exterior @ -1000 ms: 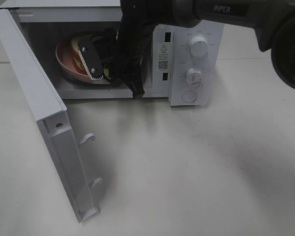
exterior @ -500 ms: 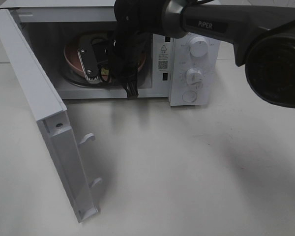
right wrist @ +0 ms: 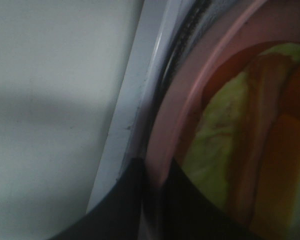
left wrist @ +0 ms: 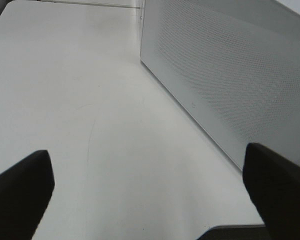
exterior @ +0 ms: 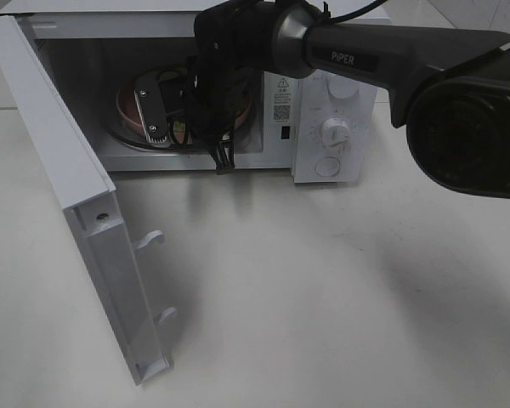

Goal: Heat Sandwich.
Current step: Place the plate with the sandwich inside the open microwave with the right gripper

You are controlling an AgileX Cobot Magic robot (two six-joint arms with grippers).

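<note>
Black and narrow, your right claw has the rim of the pink plate between its two fingers. They sit close on each side of the rim, so it looks like the claw is holding the plate. The sandwich lies on that plate. You can see its green leaf layer and its brown filling right next to the claw.

Plate and sandwich are both inside the microwave. They sit low in there, and I think the plate is down on the bottom of the microwave, or very nearly. Your right arm reaches in through the front of the microwave. The door hangs wide open, out in front of the microwave.

Your left claw is wide open with nothing in it. It hangs over the table, beside a white dotted wall of the microwave. I can't tell if that wall is the door or a side.

So the big part looks done: the sandwich is in the microwave. Here is what is left, I think. Let go of the plate. Pull your right arm out of the microwave without bumping the plate. Shut the door. Then turn the knob on the front of the microwave to start the heat.
</note>
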